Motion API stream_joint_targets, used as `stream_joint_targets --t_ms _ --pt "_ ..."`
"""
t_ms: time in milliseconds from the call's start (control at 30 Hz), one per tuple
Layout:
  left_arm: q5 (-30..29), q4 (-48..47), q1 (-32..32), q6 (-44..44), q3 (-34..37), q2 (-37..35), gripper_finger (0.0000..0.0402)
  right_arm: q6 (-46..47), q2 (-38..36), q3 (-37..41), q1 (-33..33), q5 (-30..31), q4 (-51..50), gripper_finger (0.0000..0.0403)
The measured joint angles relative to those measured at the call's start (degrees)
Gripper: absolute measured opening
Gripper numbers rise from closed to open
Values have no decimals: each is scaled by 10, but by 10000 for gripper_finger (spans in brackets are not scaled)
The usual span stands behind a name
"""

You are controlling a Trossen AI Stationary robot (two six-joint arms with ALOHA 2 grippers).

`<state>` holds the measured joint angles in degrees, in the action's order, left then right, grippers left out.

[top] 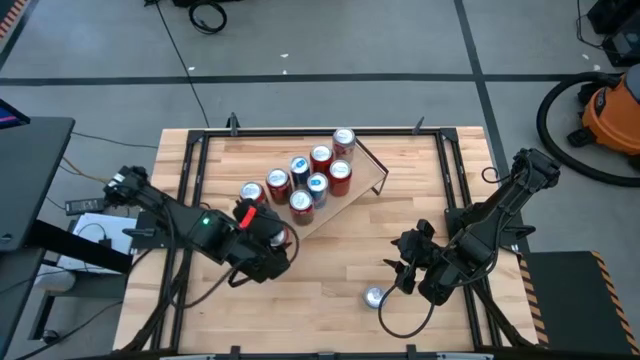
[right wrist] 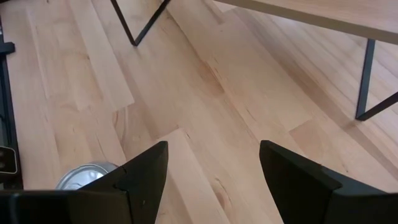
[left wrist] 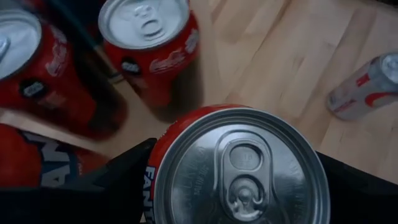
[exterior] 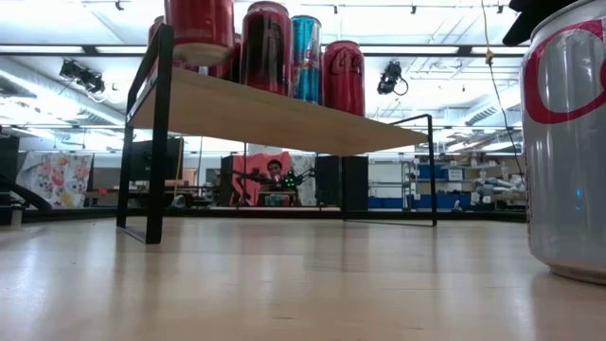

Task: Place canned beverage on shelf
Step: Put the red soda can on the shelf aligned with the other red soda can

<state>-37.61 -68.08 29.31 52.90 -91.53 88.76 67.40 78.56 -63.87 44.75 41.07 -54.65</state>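
The light-wood shelf [top: 365, 170] on black wire legs stands at the middle of the table and carries several red and blue cans [top: 318, 170]; it also shows in the low view [exterior: 284, 118]. My left gripper [top: 250, 212] is at the shelf's left end, shut on a red can [left wrist: 239, 168] with a silver top. In the low view this can [exterior: 199, 28] is at the board's left end; whether its base rests there I cannot tell. My right gripper [top: 408, 262] is open and empty over the table. A silver can [top: 375, 297] stands upright just near of it. My left gripper pinches the red can's side wall [left wrist: 163, 149] between its two fingers, one on each side, close under the top rim. The can is upright with its pull-tab top facing the wrist camera. The fingers' pads are hidden behind the can.
The silver can with a red mark fills the low view's right side [exterior: 568, 142] and shows beside my right gripper's finger [right wrist: 84, 174]. Black frame rails [top: 190, 200] run along the table's left and right sides. Bare wood lies between the shelf and the near edge.
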Motion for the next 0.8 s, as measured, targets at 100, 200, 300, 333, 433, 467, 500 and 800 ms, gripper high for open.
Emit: stream_joint_targets --t_ms 100,200,300,333,433,467,500,800 --pt "-1 22 -6 5 36 -21 324 0 0 0 0 0 2 262" --pt "16 23 -15 9 53 -27 324 4 0 0 0 0 2 262" --pt "41 14 -26 0 58 -27 324 6 0 0 0 -1 3 262" --pt "47 14 -29 -6 58 -27 324 6 0 0 0 -1 3 262" --pt "68 20 -44 -20 58 -26 325 6 0 0 -2 -2 7 262" --pt "75 20 -49 -24 57 -26 325 6 0 0 -3 -2 8 262" --pt "80 19 -55 -24 57 -26 325 6 0 0 -3 -2 11 262" --pt "121 16 -101 10 56 -27 337 5 0 0 -7 -1 25 262"
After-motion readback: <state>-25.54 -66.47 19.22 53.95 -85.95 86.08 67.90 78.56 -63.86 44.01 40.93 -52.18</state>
